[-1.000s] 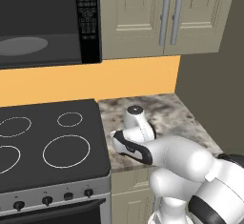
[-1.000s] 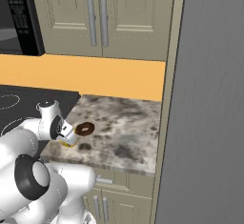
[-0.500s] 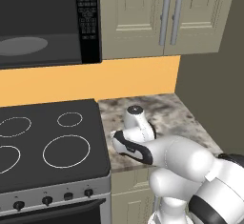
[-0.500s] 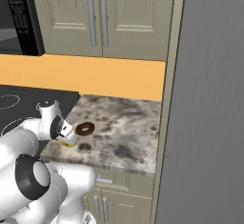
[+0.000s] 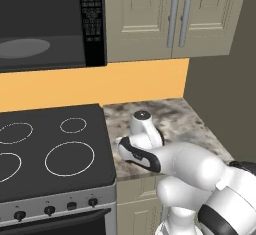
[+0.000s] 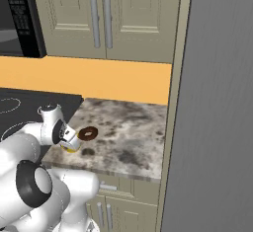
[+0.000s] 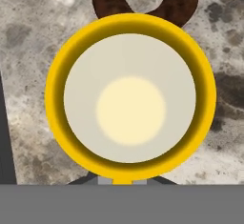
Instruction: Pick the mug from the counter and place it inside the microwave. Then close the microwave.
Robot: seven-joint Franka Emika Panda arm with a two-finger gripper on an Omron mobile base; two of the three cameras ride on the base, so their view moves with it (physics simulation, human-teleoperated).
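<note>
Clenched on the mug (image 7: 129, 96), my pincer (image 6: 69, 138) hangs low over the worktop (image 6: 133, 142) near its left front corner, and looking straight down I see the cup's yellow rim and pale cream inside, with my own gripper finger caught at the bottom of my view. Left of the worktop lies the black stove (image 5: 50, 149) with its white rings, and above it the microwave (image 5: 50, 24) stands with its turntable showing. Just past the mug, toward the right, a brown ring-shaped thing (image 6: 88, 133) lies flat on the stone.
</note>
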